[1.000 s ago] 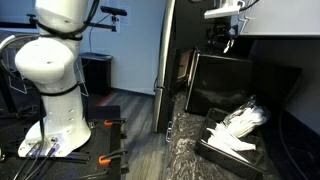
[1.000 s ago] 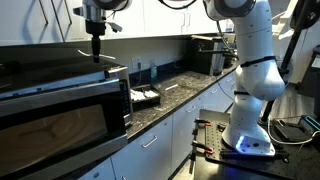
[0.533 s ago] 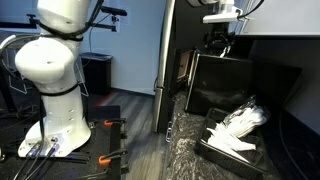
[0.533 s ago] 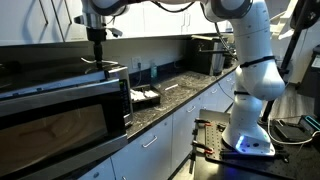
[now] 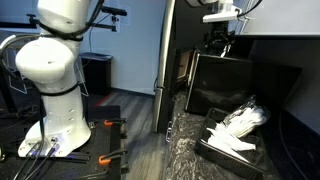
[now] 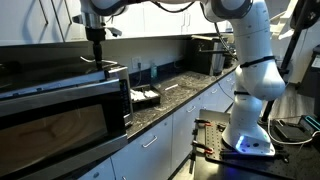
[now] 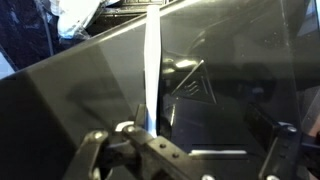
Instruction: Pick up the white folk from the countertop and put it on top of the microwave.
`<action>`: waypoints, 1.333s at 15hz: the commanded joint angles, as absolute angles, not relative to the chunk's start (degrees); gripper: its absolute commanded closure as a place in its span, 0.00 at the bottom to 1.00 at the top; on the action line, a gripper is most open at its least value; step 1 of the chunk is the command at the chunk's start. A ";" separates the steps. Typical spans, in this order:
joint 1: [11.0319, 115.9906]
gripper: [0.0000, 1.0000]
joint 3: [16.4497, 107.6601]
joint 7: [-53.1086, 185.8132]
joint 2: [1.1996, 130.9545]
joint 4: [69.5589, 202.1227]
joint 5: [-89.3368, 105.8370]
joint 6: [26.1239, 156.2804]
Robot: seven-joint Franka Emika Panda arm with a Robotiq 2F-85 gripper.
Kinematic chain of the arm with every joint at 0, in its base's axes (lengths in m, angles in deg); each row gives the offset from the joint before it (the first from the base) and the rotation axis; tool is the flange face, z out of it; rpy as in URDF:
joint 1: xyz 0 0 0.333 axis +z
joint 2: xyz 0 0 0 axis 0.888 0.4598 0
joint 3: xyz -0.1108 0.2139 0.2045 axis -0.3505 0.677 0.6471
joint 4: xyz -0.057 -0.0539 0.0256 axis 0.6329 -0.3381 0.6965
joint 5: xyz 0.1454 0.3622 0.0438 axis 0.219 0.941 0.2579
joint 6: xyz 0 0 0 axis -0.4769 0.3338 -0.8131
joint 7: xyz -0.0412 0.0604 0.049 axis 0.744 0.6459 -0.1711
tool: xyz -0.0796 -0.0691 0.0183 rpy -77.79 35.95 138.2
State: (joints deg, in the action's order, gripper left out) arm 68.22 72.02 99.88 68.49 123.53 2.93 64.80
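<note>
The white fork (image 7: 151, 70) shows in the wrist view as a long pale strip lying on the dark, glossy top of the microwave (image 7: 235, 60). My gripper (image 7: 190, 142) hangs just over that top, with its fingers spread wide apart. The fork's near end lies by the left finger and is not clamped. In both exterior views the gripper (image 6: 97, 60) (image 5: 220, 44) points straight down at the top of the black microwave (image 6: 60, 112) (image 5: 240, 85). The fork shows as a thin pale strip in one of those views.
A black tray of white cutlery (image 5: 236, 135) (image 6: 146, 96) sits on the dark speckled countertop (image 6: 185, 85) beside the microwave. A dark appliance (image 6: 205, 55) stands further along. White cabinets hang above. The robot's white base (image 5: 55, 90) stands on a black plate.
The gripper has come down a little onto the microwave's top since a second ago. It has held still for the last half second.
</note>
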 commanded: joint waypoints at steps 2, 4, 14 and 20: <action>69.92 0.00 72.30 98.41 67.98 123.34 -1.81 65.01; 70.36 0.00 72.33 98.30 67.87 123.30 -3.13 65.39; 70.12 0.42 72.18 96.46 66.85 123.59 -4.46 69.45; 69.53 0.07 72.31 97.28 66.84 123.22 -3.67 69.58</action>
